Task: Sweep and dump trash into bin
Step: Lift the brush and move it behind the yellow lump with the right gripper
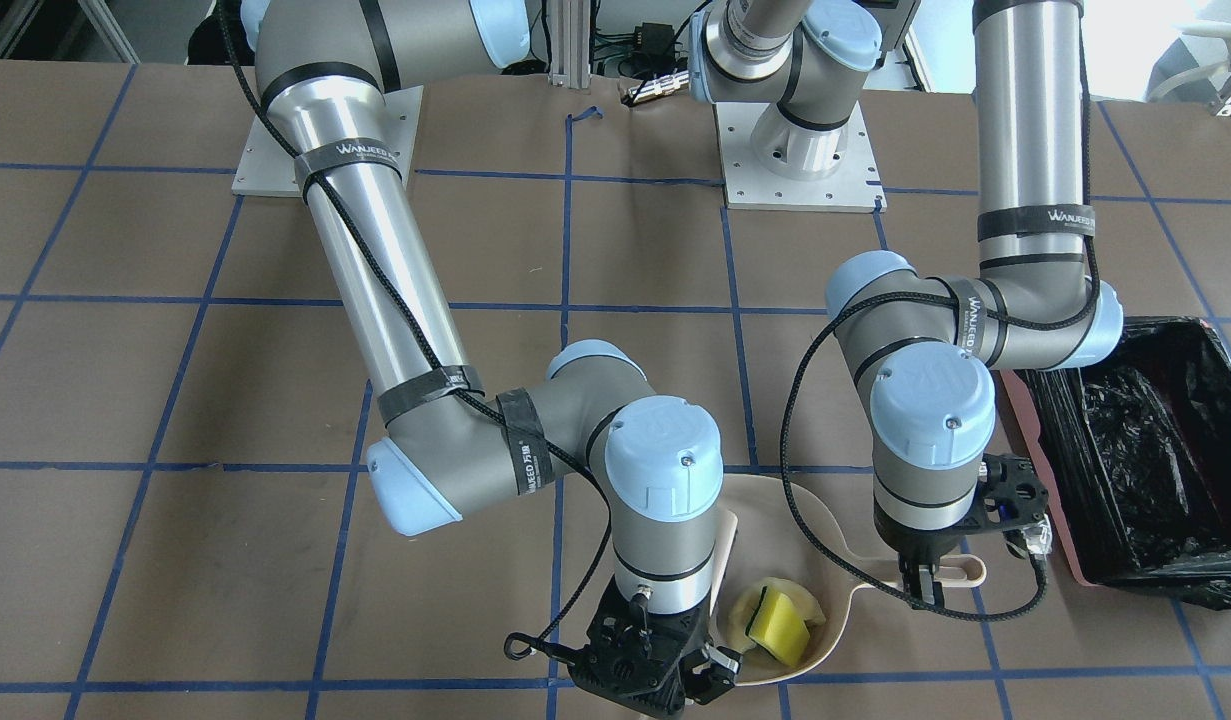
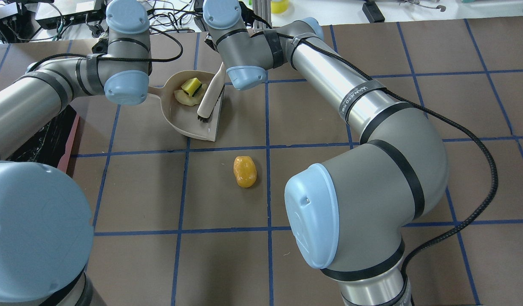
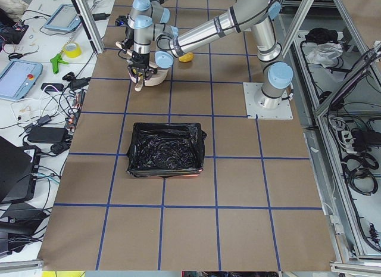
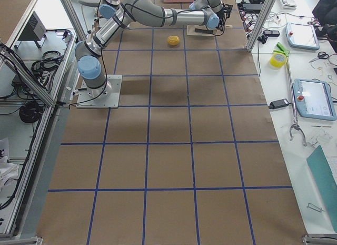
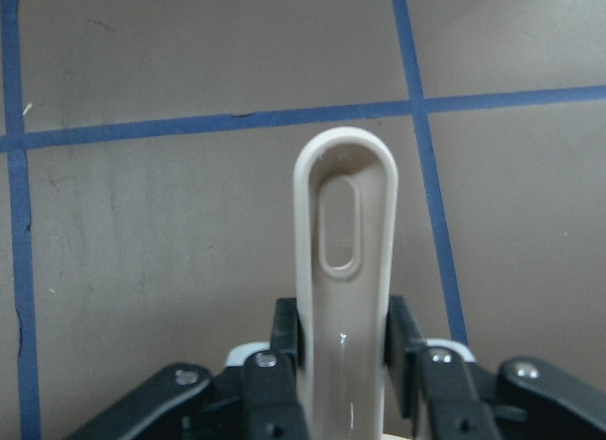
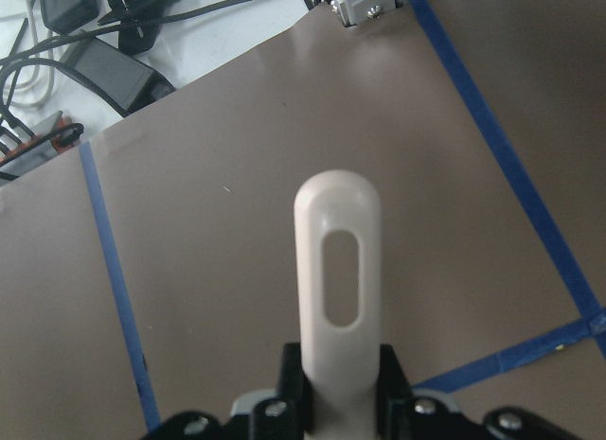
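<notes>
Two bits of trash already sit in the beige plastic dustpan (image 2: 189, 125): yellow sponge block w/ green side (image 2: 191, 86) lying on the pale beige floppy curved piece (image 2: 181, 98). You've still got the yellow-brown potato-like lump (image 2: 244, 171) out on the brown bench (image 2: 138, 191), well apart from the pan's open edge. Your L pincer (image 5: 343, 331) is clamped on the dustpan's slotted handle. Your R pincer (image 6: 339, 374) is clamped on the handle of the beige hand brush (image 2: 211, 93), dark bristle end down inside the pan near its open edge. Pink rectangular bin (image 3: 166, 147) w/ crinkled black bag lining stands on the bench beside the L arm, apart from the pan.
</notes>
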Motion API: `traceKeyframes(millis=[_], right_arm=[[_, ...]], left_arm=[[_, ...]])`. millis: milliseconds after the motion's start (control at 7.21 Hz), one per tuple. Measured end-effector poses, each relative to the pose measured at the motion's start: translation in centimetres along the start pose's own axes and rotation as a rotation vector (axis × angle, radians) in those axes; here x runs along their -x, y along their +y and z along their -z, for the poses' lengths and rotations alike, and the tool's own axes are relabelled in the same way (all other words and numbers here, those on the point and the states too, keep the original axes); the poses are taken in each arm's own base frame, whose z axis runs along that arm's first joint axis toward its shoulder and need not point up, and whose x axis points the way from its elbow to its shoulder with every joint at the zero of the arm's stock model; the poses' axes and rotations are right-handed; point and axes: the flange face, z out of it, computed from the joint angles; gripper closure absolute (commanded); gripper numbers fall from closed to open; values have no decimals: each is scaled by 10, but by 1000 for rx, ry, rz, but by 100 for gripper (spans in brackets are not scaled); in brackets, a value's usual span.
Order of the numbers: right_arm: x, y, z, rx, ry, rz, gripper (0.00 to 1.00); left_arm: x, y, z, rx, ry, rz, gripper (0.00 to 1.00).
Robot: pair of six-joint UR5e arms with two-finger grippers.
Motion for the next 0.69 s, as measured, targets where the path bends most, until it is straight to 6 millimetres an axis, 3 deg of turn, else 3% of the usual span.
traceKeyframes(millis=[139,416,693], right_arm=[[-18,-4,9,32,43,22,83],[-75,-11,36,94,122,4,83],[-137,8,69,123,174,-25,83]], left_arm=[[0,1,1,12,2,-1,100],[2,1,1,18,1,-6,100],[7,0,7,20,0,-11,100]])
